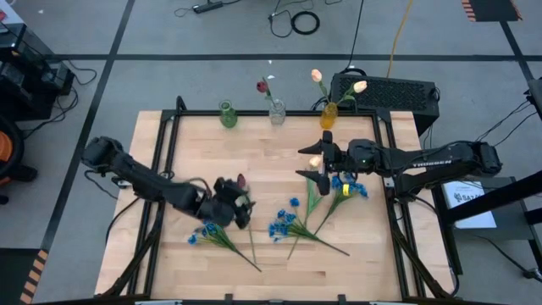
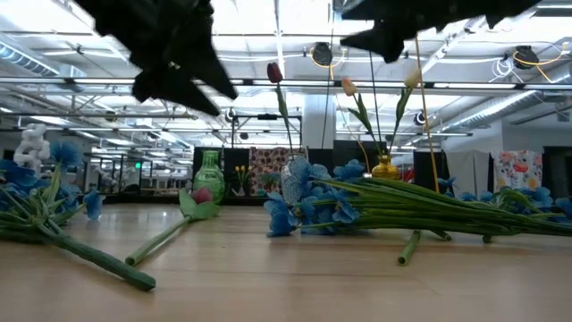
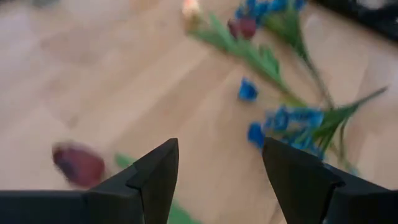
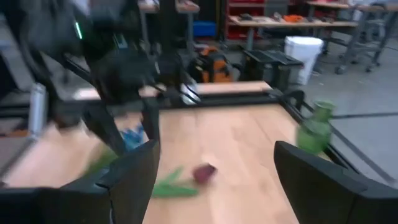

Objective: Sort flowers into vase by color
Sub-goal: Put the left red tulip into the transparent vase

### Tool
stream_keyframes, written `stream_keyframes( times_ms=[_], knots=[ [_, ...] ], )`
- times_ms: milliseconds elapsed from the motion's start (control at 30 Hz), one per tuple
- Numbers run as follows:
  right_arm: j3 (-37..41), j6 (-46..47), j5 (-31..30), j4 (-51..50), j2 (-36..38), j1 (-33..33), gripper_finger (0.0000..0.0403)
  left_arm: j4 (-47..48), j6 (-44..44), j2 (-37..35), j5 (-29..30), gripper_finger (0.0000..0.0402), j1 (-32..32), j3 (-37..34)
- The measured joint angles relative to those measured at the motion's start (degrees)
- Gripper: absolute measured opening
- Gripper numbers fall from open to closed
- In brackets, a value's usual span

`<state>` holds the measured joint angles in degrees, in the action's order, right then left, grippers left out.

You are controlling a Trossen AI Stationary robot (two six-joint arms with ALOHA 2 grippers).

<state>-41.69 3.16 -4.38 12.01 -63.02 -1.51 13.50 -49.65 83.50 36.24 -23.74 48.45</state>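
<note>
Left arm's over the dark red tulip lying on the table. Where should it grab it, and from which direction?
Grip the green stem just behind the dark red tulip bloom, coming straight down. The flower lies flat on the table, so the thin stem fits between the left gripper's open fingers, turned to straddle it. The soft bloom would probably crush.

Two dark, matte-black jointed arms with chunky rounded segments; the right arm [image 1: 432,158] bears pale lettering along its forearm.

A workshop hall: ceiling trusses [image 2: 295,82], strip lights, workbenches [image 4: 292,25] and floor cables [image 1: 296,21]
</note>
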Motion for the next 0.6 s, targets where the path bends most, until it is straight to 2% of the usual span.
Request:
stream_keyframes(
  times_ms=[100, 267, 467, 600],
  knots=[
    [-1.5, 3.9, 0.0, -0.2, 0.0, 2.9, 0.0309, -0.7, -6.7, 3.7, 2.8, 0.0237, -3.2, -0.1],
    [-3.4, 8.0, -0.4, -1.0, 0.0, 9.2, 0.0309, -0.4, -17.5, 9.0, 3.8, 0.0237, -5.9, -0.1],
    [-3.6, 6.3, -9.8, -0.8, 0.0, 14.6, 0.0309, -0.4, -27.7, 12.9, 1.2, 0.0237, -6.8, -0.1],
    [-3.6, 6.5, -12.1, -0.8, 0.0, 15.7, 0.0309, -0.5, -33.1, 14.0, -0.7, 0.0237, -7.9, -0.1]
  ],
)
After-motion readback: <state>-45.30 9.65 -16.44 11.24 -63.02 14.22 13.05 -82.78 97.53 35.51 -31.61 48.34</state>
